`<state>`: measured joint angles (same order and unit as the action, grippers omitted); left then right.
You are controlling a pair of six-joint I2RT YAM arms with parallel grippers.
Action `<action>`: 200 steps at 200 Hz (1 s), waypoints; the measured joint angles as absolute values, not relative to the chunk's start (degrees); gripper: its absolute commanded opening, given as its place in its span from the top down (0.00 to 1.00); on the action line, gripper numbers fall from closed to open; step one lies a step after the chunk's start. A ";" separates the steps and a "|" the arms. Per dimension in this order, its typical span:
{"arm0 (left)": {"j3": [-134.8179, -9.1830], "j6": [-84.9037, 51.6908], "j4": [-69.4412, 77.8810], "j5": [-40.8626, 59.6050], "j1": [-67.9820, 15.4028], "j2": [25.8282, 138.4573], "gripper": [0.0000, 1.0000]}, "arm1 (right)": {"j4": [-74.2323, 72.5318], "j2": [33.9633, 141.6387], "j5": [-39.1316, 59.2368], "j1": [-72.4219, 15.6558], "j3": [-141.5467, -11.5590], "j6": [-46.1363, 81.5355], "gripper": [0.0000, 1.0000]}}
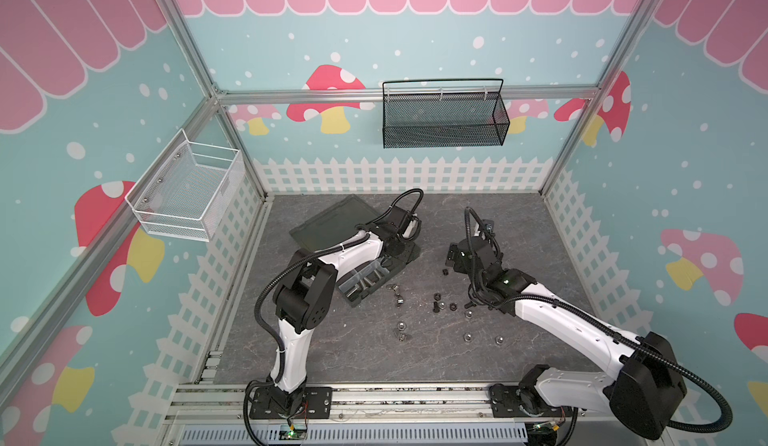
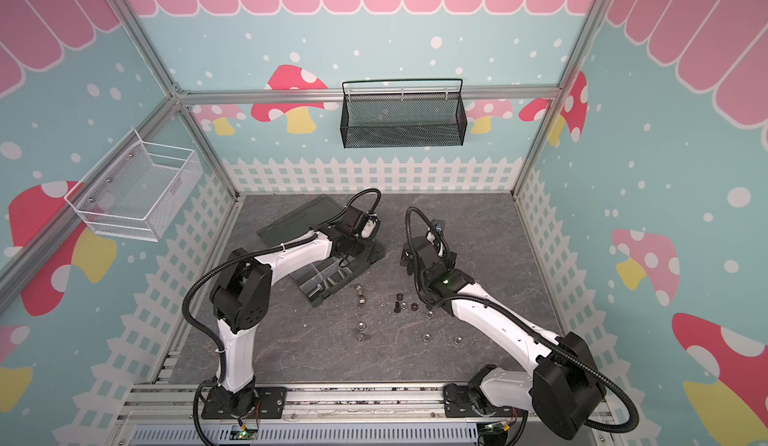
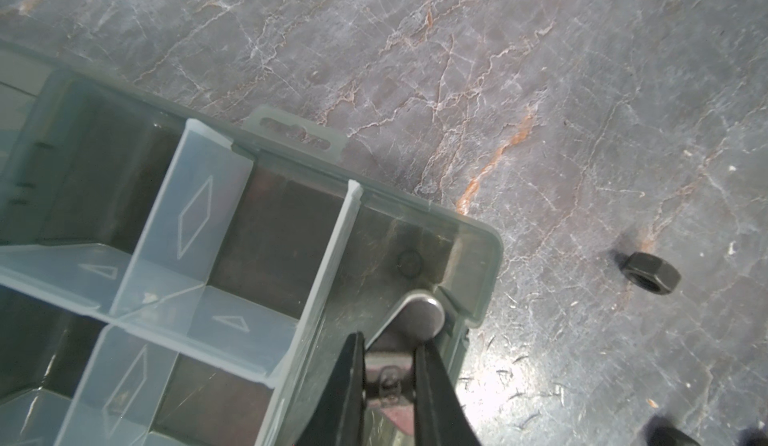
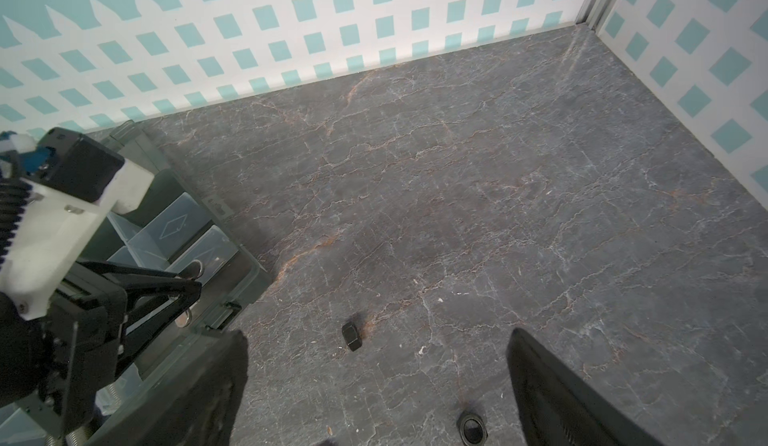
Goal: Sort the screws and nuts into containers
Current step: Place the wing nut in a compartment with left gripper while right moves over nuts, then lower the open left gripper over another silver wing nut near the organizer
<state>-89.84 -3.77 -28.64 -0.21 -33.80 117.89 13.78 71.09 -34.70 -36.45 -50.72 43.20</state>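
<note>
My left gripper (image 3: 390, 377) is shut on a silver winged nut (image 3: 419, 313) and holds it just above the corner container (image 3: 386, 236) of the dark grey organiser box (image 1: 353, 298) (image 2: 311, 294). The compartments seen in the left wrist view are bare. In a top view, silver screws (image 1: 368, 284) lie in the box's nearer compartments. My right gripper (image 4: 376, 340) hangs open over the table to the right of the box, above a black nut (image 4: 352, 337); a second black nut (image 4: 471, 427) lies closer. More nuts (image 1: 468, 337) and a black screw (image 1: 435, 307) are scattered in front.
The box's flat lid (image 1: 332, 223) lies open towards the back. Two winged nuts (image 1: 397, 292) rest by the box's near corner. A white wire basket (image 1: 187, 190) hangs on the left wall and a black mesh basket (image 1: 444, 115) on the back wall.
</note>
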 measured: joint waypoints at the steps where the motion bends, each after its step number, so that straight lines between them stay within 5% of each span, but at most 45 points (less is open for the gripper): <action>1: -89.84 -3.86 -28.67 -0.19 -33.80 117.89 0.75 | 13.87 71.09 -34.79 -36.45 -50.72 43.35 0.02; 65: -89.82 -3.86 -28.84 -0.51 -33.80 117.80 0.58 | 17.58 70.48 -37.76 -35.24 -49.63 48.80 0.02; 200: -68.69 -13.89 -27.31 -5.45 -37.23 94.32 0.54 | 18.63 71.92 -34.94 -34.04 -49.45 47.13 0.01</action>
<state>-68.69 -13.89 -27.31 -5.45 -37.23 94.32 18.63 71.92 -34.94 -34.04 -49.45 47.13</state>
